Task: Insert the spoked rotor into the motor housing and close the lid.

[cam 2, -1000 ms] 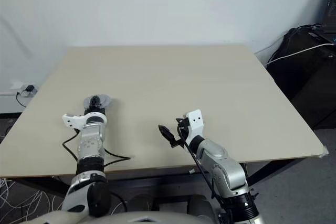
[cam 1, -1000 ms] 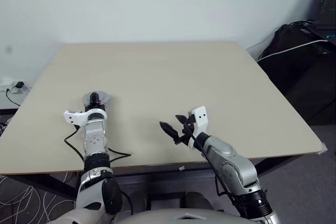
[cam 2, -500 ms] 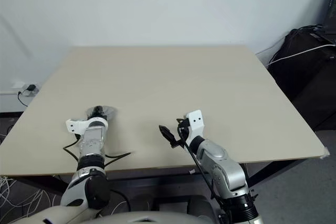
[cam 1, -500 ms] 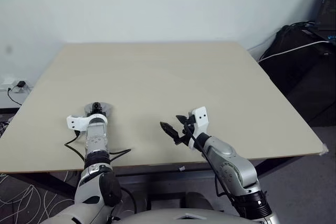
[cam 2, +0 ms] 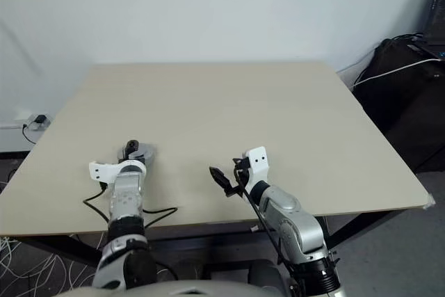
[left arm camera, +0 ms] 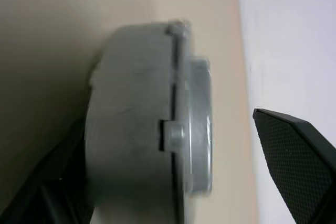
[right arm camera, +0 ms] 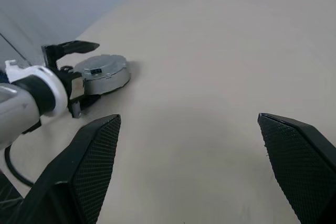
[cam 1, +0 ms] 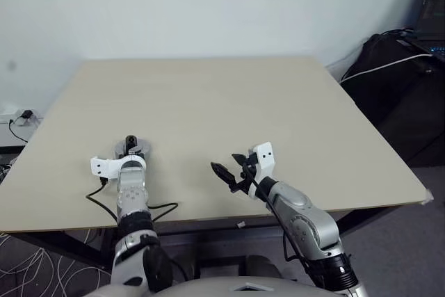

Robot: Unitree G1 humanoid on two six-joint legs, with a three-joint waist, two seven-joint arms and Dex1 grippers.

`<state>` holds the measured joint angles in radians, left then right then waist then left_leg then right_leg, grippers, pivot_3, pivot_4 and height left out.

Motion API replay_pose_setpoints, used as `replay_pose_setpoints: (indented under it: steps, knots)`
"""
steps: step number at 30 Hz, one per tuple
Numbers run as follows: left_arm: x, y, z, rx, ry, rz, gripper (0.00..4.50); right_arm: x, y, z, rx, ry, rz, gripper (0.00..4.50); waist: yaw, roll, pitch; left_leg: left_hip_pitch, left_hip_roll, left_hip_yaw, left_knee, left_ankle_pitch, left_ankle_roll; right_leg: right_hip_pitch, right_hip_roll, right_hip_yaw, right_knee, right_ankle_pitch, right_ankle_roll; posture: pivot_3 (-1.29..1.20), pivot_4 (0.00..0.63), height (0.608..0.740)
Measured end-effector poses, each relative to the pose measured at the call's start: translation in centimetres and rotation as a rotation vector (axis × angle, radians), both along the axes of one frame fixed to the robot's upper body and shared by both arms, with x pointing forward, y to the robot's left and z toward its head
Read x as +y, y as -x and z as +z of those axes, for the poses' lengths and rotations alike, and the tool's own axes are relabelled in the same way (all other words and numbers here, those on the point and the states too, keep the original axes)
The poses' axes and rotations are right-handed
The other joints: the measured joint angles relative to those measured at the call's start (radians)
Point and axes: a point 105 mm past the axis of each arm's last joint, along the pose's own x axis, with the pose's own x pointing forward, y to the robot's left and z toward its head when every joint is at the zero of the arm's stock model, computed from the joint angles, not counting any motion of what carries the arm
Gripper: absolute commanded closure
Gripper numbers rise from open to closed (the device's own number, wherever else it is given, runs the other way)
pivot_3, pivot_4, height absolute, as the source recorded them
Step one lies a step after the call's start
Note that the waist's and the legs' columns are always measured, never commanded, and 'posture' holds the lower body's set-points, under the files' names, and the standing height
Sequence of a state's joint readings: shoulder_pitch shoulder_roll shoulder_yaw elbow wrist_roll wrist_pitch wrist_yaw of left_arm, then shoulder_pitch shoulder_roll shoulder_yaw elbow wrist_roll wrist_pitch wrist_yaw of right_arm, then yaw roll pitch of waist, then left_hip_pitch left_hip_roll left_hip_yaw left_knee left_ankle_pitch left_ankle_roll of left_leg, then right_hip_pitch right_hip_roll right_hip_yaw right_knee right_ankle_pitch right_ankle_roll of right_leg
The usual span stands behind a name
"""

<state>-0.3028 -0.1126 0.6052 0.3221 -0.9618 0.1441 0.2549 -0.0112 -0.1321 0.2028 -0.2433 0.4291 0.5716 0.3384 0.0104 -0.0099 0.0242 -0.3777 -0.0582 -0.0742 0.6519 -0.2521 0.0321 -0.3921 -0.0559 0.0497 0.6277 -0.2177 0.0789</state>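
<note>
Lid (right arm camera: 102, 65) sits closed on motor housing (right arm camera: 105, 82) near tabletop's (cam 1: 222, 102) left edge; left gripper (right arm camera: 71, 72) has just released, fingers spread; right gripper (cam 1: 226, 172) open, empty. Assembly looks complete.

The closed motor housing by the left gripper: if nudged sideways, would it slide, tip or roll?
The motor housing lies flat and squat on the table, so it would probably slide, not tip. Its all-metal look suggests it is heavy for its size. Its round rim would likely roll only if stood on edge.

silver-grey motor housing (right arm camera: 102, 75), beige table (cam 1: 222, 102)
</note>
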Motion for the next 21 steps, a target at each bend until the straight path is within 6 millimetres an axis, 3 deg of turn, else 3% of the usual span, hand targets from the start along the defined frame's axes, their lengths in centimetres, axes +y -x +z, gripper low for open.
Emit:
replay_pose_setpoints:
  steps: [4, 8, 11, 16, 21]
  knots:
    - [1.3, 2.1, 1.6, 0.003, -0.071, 0.002, 0.04, -0.1, 0.0, 0.0, 0.002, 0.0, -0.002, 0.0, 0.001, 0.0, 0.0, 0.0, 0.0, 0.0, 0.0, 0.0, -0.001, 0.001, 0.0, 0.0, 0.0, 0.0, 0.0, 0.0, 0.0, 0.74]
    - [1.8, 5.9, 0.1, 0.087, -0.092, -0.011, 0.04, -0.1, 0.0, 0.0, 0.004, -0.002, -0.004, 0.0, 0.0, 0.001, -0.001, 0.001, 0.0, 0.001, -0.001, -0.002, -0.002, 0.001, -0.002, 0.0, -0.001, -0.004, -0.006, 0.0, 0.0, 0.74]
    - [0.9, 7.1, 0.1, 0.101, -0.086, -0.06, 0.04, -0.3, -0.1, -0.1, 0.005, -0.002, -0.007, 0.0, 0.008, 0.001, -0.001, 0.001, 0.0, 0.0, 0.0, -0.002, -0.004, 0.002, -0.002, -0.002, 0.0, -0.005, -0.005, 0.0, 0.0, 0.74]
    - [-2.9, 7.6, 1.1, 0.069, -0.134, -0.249, 0.04, -0.4, 0.1, -0.2, 0.011, -0.003, -0.004, 0.0, 0.006, 0.002, -0.001, 0.001, 0.0, 0.0, 0.0, -0.002, -0.005, 0.002, -0.003, -0.002, 0.0, -0.007, -0.001, 0.0, 0.0, 0.74]
    - [-7.9, 7.3, 2.4, -0.008, -0.343, -0.482, 0.04, -0.8, 0.6, -0.7, 0.013, 0.002, 0.0, 0.0, 0.001, 0.005, 0.0, 0.0, -0.001, 0.002, -0.001, -0.002, -0.005, 0.001, -0.003, -0.001, -0.001, -0.008, -0.002, 0.0, 0.0, 0.74]
